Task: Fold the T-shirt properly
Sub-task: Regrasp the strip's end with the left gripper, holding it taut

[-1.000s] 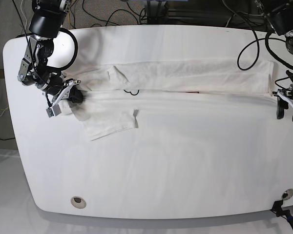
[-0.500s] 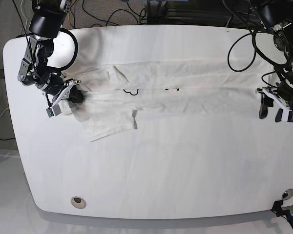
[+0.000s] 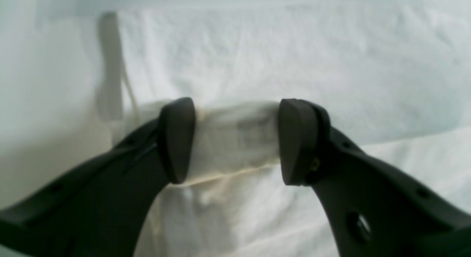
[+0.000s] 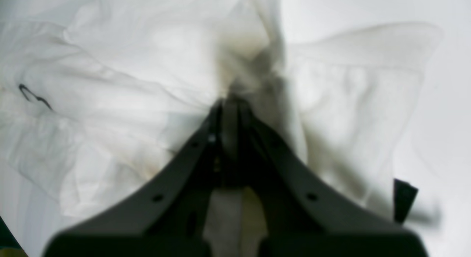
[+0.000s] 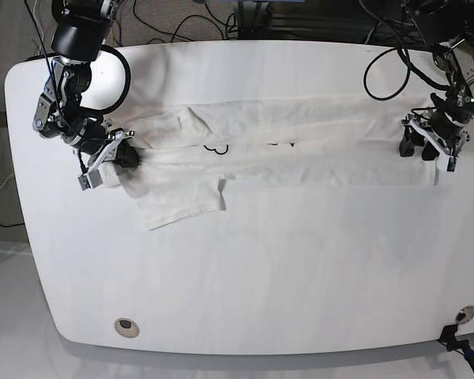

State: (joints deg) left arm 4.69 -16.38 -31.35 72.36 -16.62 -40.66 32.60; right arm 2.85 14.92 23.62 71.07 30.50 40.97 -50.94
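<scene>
Base view shows the T-shirt (image 5: pixel 284 146) stretched across the white surface (image 5: pixel 261 268); the right tool (image 5: pixel 118 154) pinches its sleeve end, the left tool (image 5: pixel 426 146) stands spread over the hem.

Both arms are black with looping black cables and matte black fingers (image 3: pixel 176 139).

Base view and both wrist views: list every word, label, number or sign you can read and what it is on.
None can be read.
T-shirt: only dark scraps of print peek from the fold, not readable.
Table: a red mark at its right edge, cut off by the frame.
Both wrist views: no text; a dark squiggle on the cloth, unreadable.
</scene>
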